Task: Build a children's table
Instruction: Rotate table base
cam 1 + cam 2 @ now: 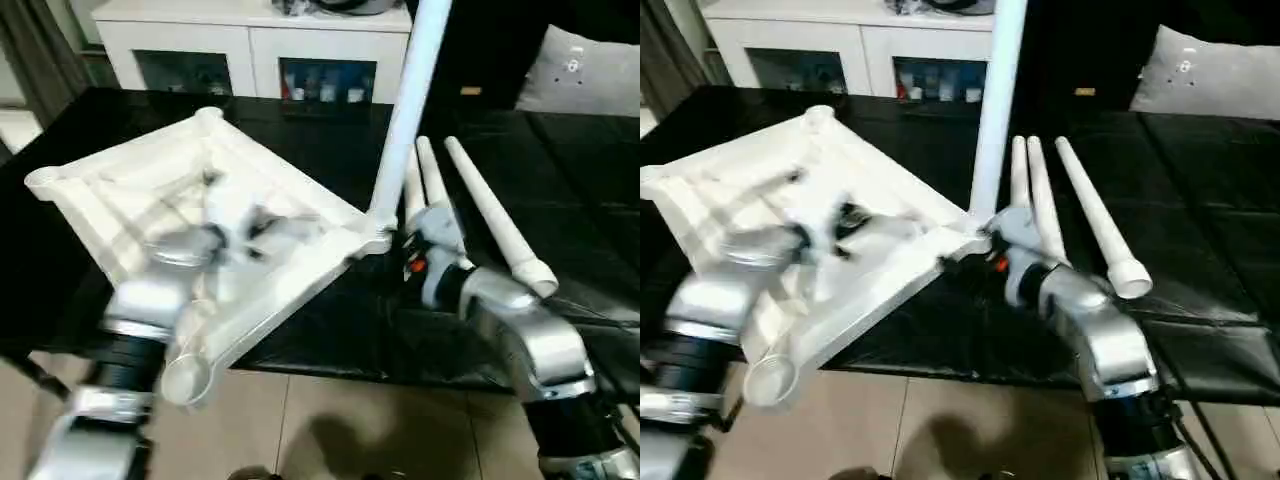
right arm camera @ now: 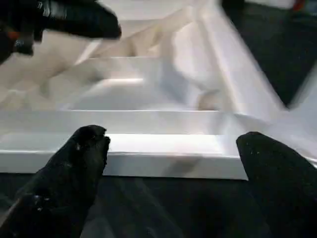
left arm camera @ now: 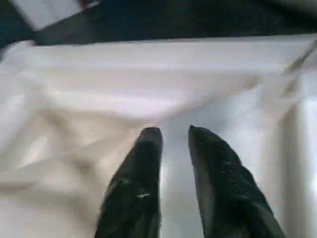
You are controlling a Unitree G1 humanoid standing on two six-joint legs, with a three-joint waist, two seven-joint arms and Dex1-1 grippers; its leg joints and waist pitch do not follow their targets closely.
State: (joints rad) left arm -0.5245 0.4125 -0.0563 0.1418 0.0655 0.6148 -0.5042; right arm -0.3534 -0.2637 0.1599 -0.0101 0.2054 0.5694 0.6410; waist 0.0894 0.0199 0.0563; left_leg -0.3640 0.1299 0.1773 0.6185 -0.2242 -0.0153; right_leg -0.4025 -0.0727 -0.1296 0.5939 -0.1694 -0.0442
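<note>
I've got the white table top [image 1: 210, 215] lying ribs-up across the left half of the head view, tilted, w/ its near corner socket [image 1: 188, 378] hanging past the front edge of the black worktable [image 1: 560, 215] over the tiled floor [image 1: 330, 430]. One leg [image 1: 410, 100] stands upright in the right-hand corner socket, centre frame, and runs out of the top of the pic. Three more legs [image 1: 495, 215] lie loose on the black cover just right of it, fanned, wide ends toward me.

Left gripper [image 3: 171, 136] sits over the ribbed underside, mid-left of frame; its fingers [image 3: 143, 168] stand a narrow gap apart w/ nothing between them. Right gripper [image 2: 171, 144] is at centre frame beside the socket w/ the standing leg, fingers [image 2: 84, 148] spread wide, facing the top's side rim, not closed on anything.

Around: white cabinet [image 1: 250, 45] w/ glass doors at upper left, grey cushion [image 1: 585, 70] upper right. My silver forearms block part of the top's ribs and part of the loose legs.
</note>
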